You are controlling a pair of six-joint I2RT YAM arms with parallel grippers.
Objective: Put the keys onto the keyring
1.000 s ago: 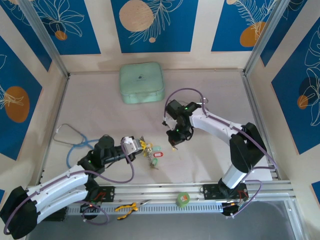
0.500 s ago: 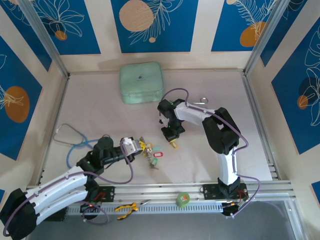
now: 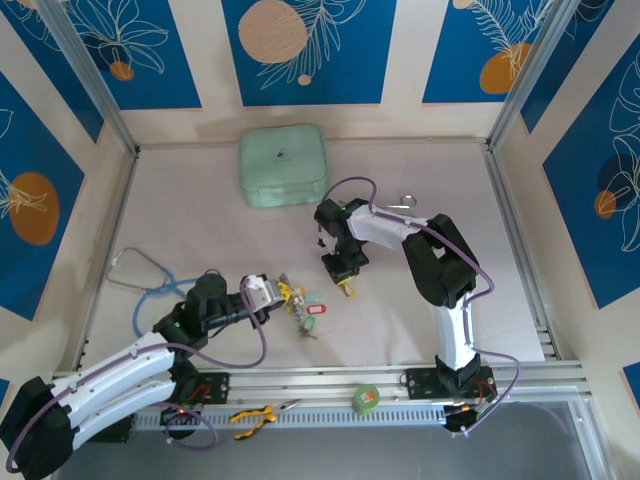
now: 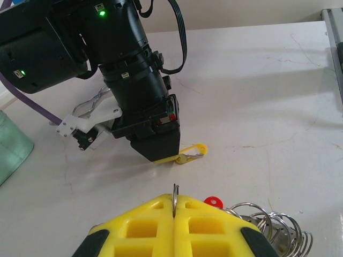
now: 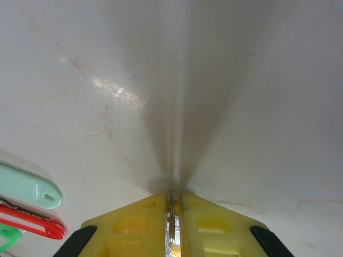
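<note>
My left gripper [image 4: 175, 204] is shut on the thin silvery keyring [image 4: 175, 191], which stands edge-on out of its yellow fingertips. To its right lie keys on small rings [image 4: 268, 225] with a red tag [image 4: 213, 202]. From above, this bunch [image 3: 300, 305] rests just right of the left gripper [image 3: 268, 297]. My right gripper [image 3: 343, 275] points down at the table. A key with a yellow tag [image 4: 190, 155] lies flat under its tip. Its jaws [image 5: 174, 201] stand slightly apart, open, with the thin key blade [image 5: 171, 225] between them.
A mint-green case [image 3: 283, 165] sits at the back. A blue-tubed stethoscope [image 3: 140, 275] lies at the left, and silvery forceps [image 3: 405, 203] behind the right arm. Yellow pliers [image 3: 255, 415] and a green tape roll [image 3: 367, 398] rest on the front rail.
The right arm folded in and its gripper moved down to the table with the yellow-tagged key. Its jaws have eased apart. The left gripper has not moved.
</note>
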